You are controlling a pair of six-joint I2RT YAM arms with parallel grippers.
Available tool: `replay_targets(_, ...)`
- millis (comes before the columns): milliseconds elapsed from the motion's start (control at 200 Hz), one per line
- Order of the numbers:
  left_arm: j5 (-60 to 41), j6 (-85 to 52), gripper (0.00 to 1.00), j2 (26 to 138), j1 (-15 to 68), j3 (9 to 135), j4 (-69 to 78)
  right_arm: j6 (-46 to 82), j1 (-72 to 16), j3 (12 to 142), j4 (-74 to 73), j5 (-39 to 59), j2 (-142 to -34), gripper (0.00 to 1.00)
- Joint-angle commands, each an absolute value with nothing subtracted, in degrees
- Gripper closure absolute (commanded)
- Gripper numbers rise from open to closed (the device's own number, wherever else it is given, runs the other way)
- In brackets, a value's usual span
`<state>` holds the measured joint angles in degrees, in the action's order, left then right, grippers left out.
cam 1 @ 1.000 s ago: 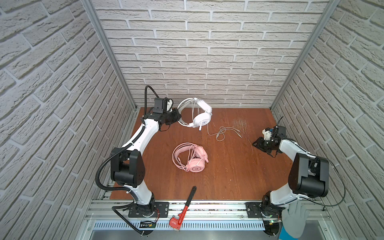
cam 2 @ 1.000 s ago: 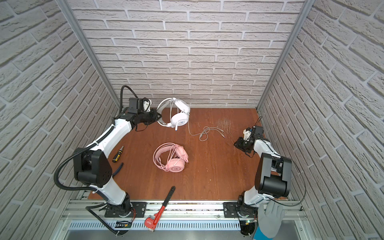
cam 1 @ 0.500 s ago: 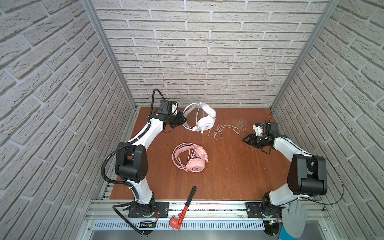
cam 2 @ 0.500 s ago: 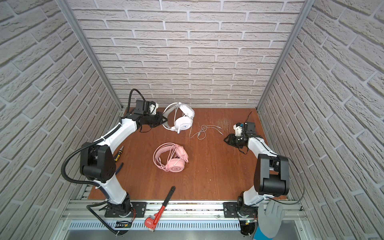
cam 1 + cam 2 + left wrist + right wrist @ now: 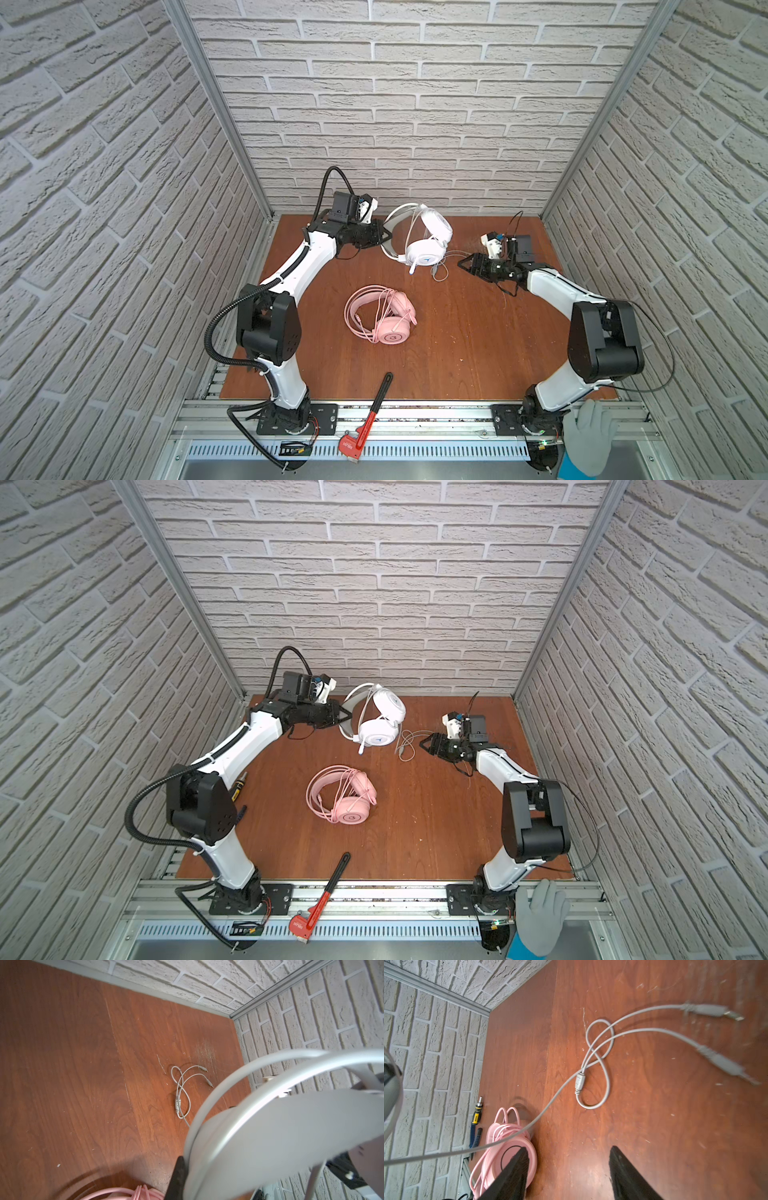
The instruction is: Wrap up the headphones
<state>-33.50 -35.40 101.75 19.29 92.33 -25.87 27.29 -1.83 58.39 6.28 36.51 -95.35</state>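
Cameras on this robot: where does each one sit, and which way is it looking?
Top views: high above the front, looking down on the table; both arms show, the left claw gripping the white headphones, pink headphones mid-table.
Left wrist: behind that claw, facing a wall corner; the held headband fills it, one finger shows.
Right wrist: behind the open right claw, looking across the table; both fingers show.
Shared: both wrist views catch the white cable and pink headphones.

The table is brown wood with pale scratches. A pink headset lies flat near the middle, its cable looped over it. Further back a thin grey cable lies in loose loops. A screwdriver lies by the left edge. A red wrench sticks out over the front edge.
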Motion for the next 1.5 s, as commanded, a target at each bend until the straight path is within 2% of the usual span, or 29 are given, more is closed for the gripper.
replay_targets(0,-37.8,-35.4,1.00,100.9,20.2,96.5,-23.4,35.5,-5.3,59.1,-2.5,38.6,-97.6,0.30)
replay_targets(325,-37.6,-35.5,1.00,101.3,20.8,98.7,-23.6,41.3,-11.8,60.5,-4.7,39.2,-103.0,0.30)
replay_targets(420,-37.5,-35.5,1.00,101.2,20.9,98.7,-23.7,42.7,-12.4,60.4,-6.5,39.5,-104.3,0.42)
replay_targets(470,-37.1,-35.3,1.00,100.9,20.9,98.5,-24.1,42.5,-12.2,60.9,-6.7,39.3,-104.0,0.53)
replay_targets(585,-36.3,-34.6,1.00,100.1,20.4,97.5,-24.8,35.6,-11.9,65.2,3.3,35.8,-100.5,0.78)
replay_targets(675,-36.0,-34.9,1.00,99.0,19.7,95.6,-23.9,30.0,-10.9,69.0,11.2,33.0,-96.9,0.93)
replay_targets(710,-35.9,-35.1,1.00,98.6,19.4,94.7,-23.3,28.5,-10.0,70.2,13.2,32.5,-95.4,0.94)
replay_targets(945,-36.1,-35.9,1.00,96.6,17.8,91.4,-21.3,18.6,-3.5,78.6,22.2,30.9,-85.2,0.94)
replay_targets(1090,-36.4,-36.1,1.00,96.8,17.5,91.1,-20.8,14.0,-1.7,83.4,29.6,28.1,-83.2,0.94)
replay_targets(1210,-36.9,-36.6,1.00,97.0,17.6,90.8,-19.8,16.8,0.5,81.1,30.9,31.9,-84.4,0.82)
replay_targets(1325,-37.9,-36.2,1.00,97.6,17.8,91.0,-19.9,21.0,0.5,74.9,27.5,35.4,-85.8,0.63)
replay_targets(1495,-38.1,-35.1,1.00,98.3,17.9,92.2,-22.1,26.4,-0.1,66.2,16.8,39.8,-85.6,0.53)
